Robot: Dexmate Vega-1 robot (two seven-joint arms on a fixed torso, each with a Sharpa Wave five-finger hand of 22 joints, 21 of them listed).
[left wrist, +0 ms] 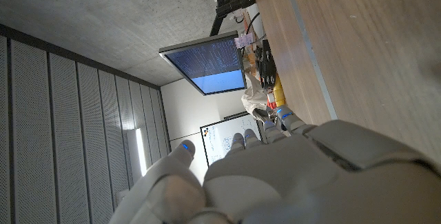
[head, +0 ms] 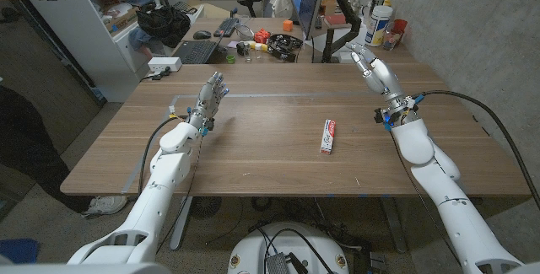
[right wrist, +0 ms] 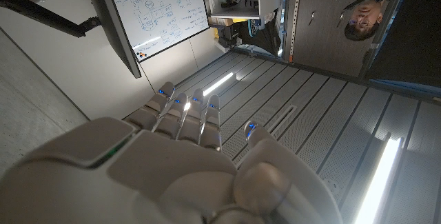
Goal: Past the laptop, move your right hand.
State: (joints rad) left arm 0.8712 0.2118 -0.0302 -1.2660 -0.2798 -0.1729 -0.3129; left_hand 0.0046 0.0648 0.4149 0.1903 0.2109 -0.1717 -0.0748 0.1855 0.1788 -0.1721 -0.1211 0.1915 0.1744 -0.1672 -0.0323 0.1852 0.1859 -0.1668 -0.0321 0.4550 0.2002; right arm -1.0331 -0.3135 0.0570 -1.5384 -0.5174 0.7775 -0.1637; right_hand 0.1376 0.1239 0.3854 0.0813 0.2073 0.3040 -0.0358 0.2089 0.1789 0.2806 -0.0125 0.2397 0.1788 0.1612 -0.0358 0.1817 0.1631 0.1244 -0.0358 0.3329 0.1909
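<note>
My right hand [head: 374,67] is raised over the far right part of the wooden table [head: 270,160], fingers spread and straight, holding nothing. The right wrist view has the same hand [right wrist: 186,169] with its fingers pointing at the ceiling lights. My left hand [head: 211,97] stands over the far left part of the table, fingers apart and empty; it also appears in the left wrist view as my left hand [left wrist: 275,176]. A black laptop [head: 196,51] lies on the cluttered desk beyond the table's far left edge, well to the left of my right hand.
A red-and-white toothpaste box [head: 328,136] lies on the table right of centre. A monitor [head: 308,4] and bottles [head: 380,25] stand behind the far edge. A person [head: 21,131] stands at the left, and the same person [right wrist: 365,17] shows in the right wrist view.
</note>
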